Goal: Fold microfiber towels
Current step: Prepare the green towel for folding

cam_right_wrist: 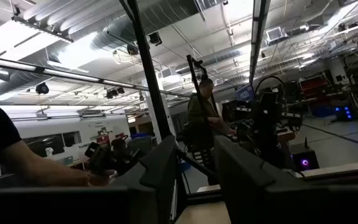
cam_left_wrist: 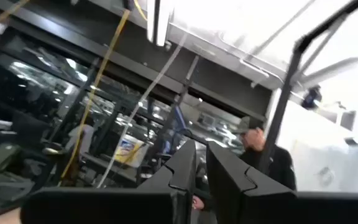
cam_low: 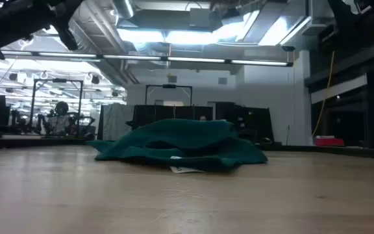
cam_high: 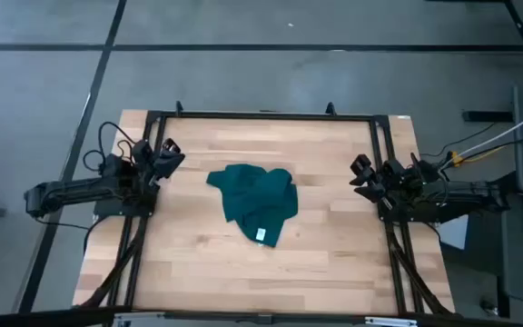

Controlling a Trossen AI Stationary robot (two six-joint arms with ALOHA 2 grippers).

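- High view: I see the towel [cam_high: 254,203] crumpled mid-table with its white tag [cam_high: 261,234] at the near corner, unfolded. My left gripper [cam_high: 165,156] and right gripper [cam_high: 363,174] are parked at opposite table [cam_high: 189,263] edges, well clear, probably so the cloth stays in plain sight.
- Low view: towel [cam_low: 182,145] heaped, nothing touching it.
- Left wrist: fingers [cam_left_wrist: 185,165] narrowly parted, empty.
- Right wrist: fingers [cam_right_wrist: 160,165] seem a bit apart, holding nothing; people stand behind.
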